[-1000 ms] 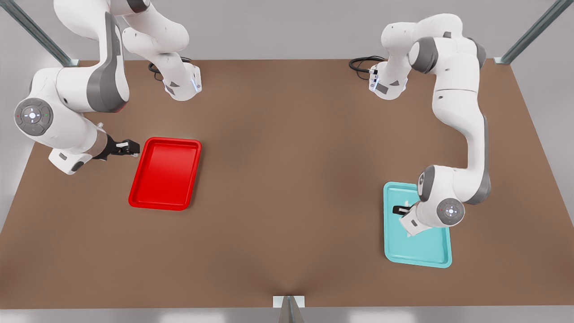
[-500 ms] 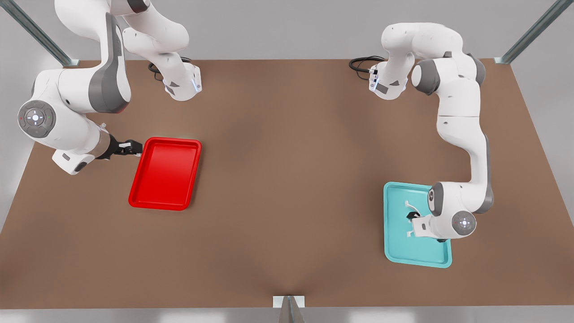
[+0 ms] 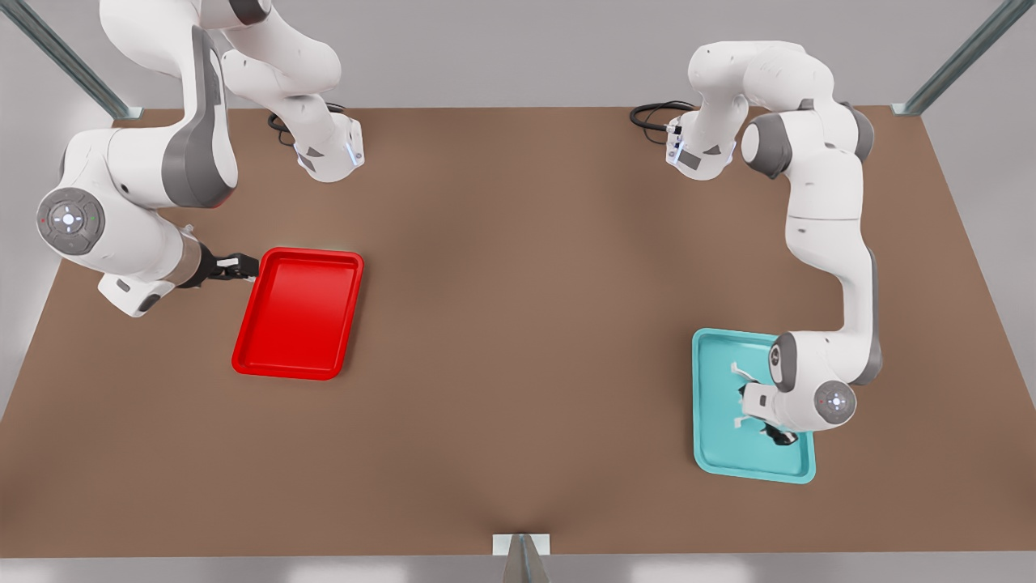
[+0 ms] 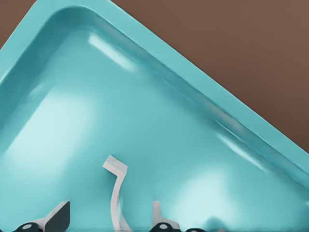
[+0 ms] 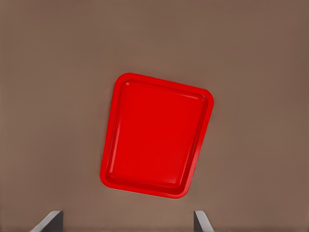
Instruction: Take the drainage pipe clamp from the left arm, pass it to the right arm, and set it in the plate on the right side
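Since a second ago I have lowered the left pincer (image 3: 761,421) to straddle the drainage pipe clamp (image 4: 116,193) in the teal tray (image 3: 712,461), fingers wide; closing comes next. The right pincer (image 3: 235,265) waits, wide and empty, beside the red plate (image 3: 324,356).

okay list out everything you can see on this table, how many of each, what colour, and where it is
drainage pipe clamp: one, white, lying in the teal tray between the left gripper's fingers
teal tray: one, teal, on the table at the front view's right
plate: one, glossy red, on the table at the front view's left
table: one, brown, under everything
cables: two black bundles, at the arm bases along the far edge
left gripper: one, black, open, down in the teal tray around the clamp
right gripper: one, black, open, beside the plate's far corner, waiting
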### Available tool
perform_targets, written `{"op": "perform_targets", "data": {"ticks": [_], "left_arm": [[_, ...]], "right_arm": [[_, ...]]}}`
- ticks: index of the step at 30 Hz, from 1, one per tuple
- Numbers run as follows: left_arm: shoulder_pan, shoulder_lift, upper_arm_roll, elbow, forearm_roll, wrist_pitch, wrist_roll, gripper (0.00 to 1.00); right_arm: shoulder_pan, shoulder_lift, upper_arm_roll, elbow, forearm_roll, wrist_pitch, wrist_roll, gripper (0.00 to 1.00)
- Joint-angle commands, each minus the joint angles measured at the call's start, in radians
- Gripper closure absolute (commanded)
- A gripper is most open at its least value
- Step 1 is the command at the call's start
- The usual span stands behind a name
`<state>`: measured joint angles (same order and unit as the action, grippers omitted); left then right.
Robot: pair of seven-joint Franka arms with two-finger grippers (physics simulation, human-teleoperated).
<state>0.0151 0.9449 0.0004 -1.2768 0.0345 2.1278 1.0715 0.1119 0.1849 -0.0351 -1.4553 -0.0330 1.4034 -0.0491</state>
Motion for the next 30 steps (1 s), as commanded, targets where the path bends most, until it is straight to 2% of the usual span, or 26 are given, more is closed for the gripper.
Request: {"op": "perform_targets", "data": {"ticks": [1,2,4,6,14,15,16,17,25,27,30], "left_arm": [[0.002,0.002,0.003,0.001,-0.001,0.014,0.271,0.13],[0.000,0.000,0.003,0.001,-0.002,0.012,0.271,0.15],[-0.004,-0.003,0.003,0.001,-0.002,0.012,0.269,0.31],[-0.004,-0.003,0.003,0.001,0.001,0.012,0.269,0.35],[-0.007,-0.001,0.003,0.001,-0.005,0.012,0.240,0.36],[-0.007,-0.001,0.003,0.001,-0.005,0.012,0.214,0.37],[-0.009,-0.003,0.003,0.001,-0.004,0.008,0.211,0.46],[-0.011,-0.003,0.003,0.001,-0.004,0.008,0.212,0.49],[-0.021,-0.001,0.003,0.001,0.004,0.001,0.212,0.49],[-0.023,0.002,0.003,0.001,0.004,0.001,0.211,0.52],[-0.023,0.000,0.003,0.001,0.004,0.003,0.202,0.63]], "right_arm": [[0.000,-0.001,0.000,0.000,0.001,-0.003,-0.002,0.00],[0.000,-0.001,0.000,-0.005,0.001,-0.003,-0.002,0.00],[0.000,-0.001,0.000,-0.005,0.001,-0.003,-0.002,0.00],[0.000,-0.001,0.000,-0.007,0.001,-0.003,-0.002,0.00],[0.000,-0.002,0.000,-0.014,0.001,-0.004,-0.006,0.00],[0.000,-0.001,0.000,-0.014,0.001,-0.004,-0.006,0.00],[0.000,-0.001,0.000,-0.014,-0.001,-0.004,-0.006,0.00],[0.000,-0.001,0.000,-0.014,0.001,-0.004,-0.006,0.00],[-0.002,-0.001,0.000,-0.016,0.001,-0.006,-0.006,0.00],[-0.002,-0.001,0.000,-0.016,0.001,-0.006,-0.008,0.00],[-0.002,-0.001,0.000,-0.016,0.001,-0.006,-0.006,0.00]]}}
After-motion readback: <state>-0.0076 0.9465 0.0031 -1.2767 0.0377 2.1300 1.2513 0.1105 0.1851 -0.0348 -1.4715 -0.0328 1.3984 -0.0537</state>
